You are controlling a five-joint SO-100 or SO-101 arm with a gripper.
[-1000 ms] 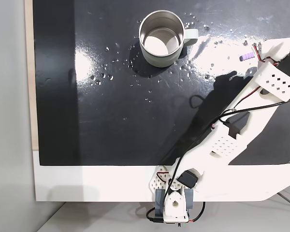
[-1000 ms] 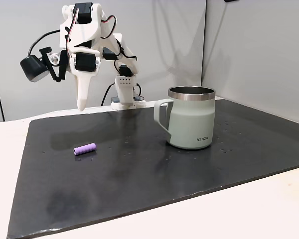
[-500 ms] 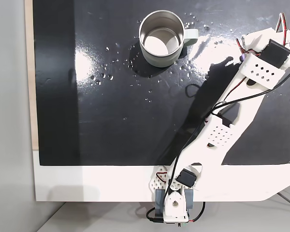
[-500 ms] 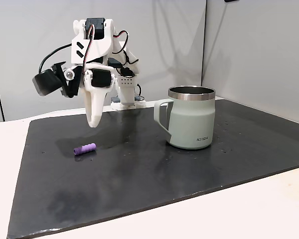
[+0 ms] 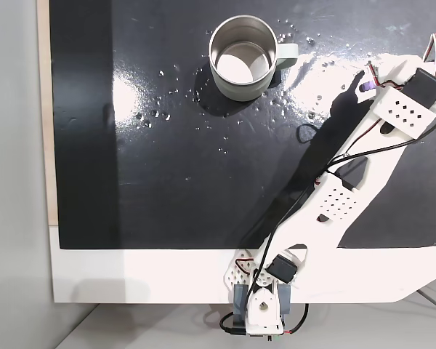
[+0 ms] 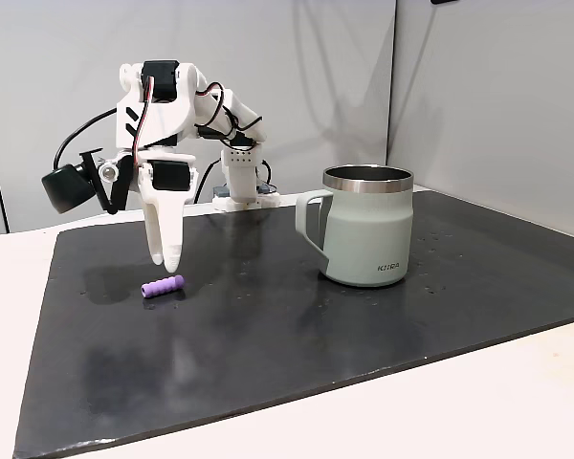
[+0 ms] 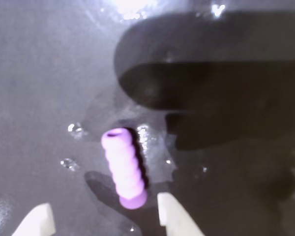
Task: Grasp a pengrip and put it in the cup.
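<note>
1. Gripper (image 6: 165,256) pointing straight down, hovering just above the mat (image 6: 268,335); in wrist view its white fingertips (image 7: 172,216) standing spread apart w/ nothing between them.
2. Pengrip (image 7: 124,167) lying flat on mat, just beyond the tips, roughly centred btwn them; in the side fixed view it (image 6: 163,286) is lying just below the tips; not touching.
3. In the top-down fixed view pengrip (image 5: 366,85) peeking out beside the arm (image 5: 334,200), near mat's right edge.
4. Cup (image 6: 365,229) standing upright, well apart from gripper; handle pointing toward pengrip side; steel inside (image 5: 240,62) looking empty.

Pengrip (image 7: 124,168) ribbed, seemingly rubber; cup (image 5: 241,58) inside shiny steel.
</note>
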